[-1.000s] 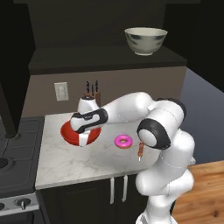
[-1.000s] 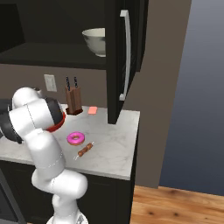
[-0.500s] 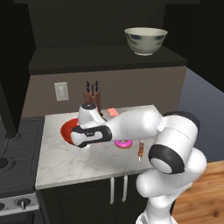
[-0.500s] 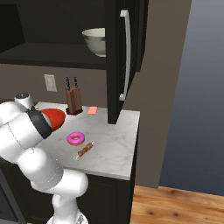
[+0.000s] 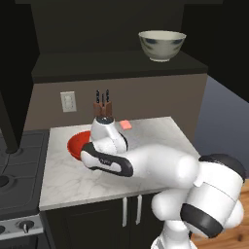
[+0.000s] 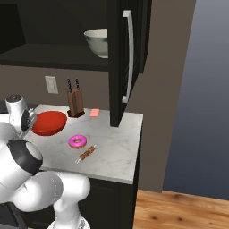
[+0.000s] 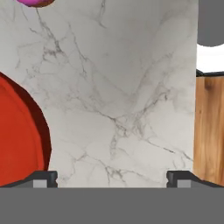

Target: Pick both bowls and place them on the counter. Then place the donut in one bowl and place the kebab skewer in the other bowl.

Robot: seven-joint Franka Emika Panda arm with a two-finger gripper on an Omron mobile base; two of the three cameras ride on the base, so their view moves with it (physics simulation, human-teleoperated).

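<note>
Claw (image 7: 112, 178) is spread wide with nothing in it, and I see it has lifted off the red bowl (image 6: 49, 123) since a second ago. That bowl sits on the counter (image 6: 112, 152); beside it lie the donut (image 6: 77, 142) and skewer (image 6: 86, 153). The cream bowl (image 5: 162, 45) waits on the shelf above. Bare marble runs to the counter's front edge.

Glossy white arm (image 5: 160, 168), fat rounded link shells, smooth plastic look. Dark charcoal bands at the joints: one curved dark strip along the forearm link, one wide dark ring on the big lower joint, one dark cap on the elbow in the right base view. Rounded white wrist housing with a small grey disc on its end. Fingers (image 7: 43, 178): two small dark grey tips, blocky, each with a lighter grey square pad face. No cables or screws visible.
</note>
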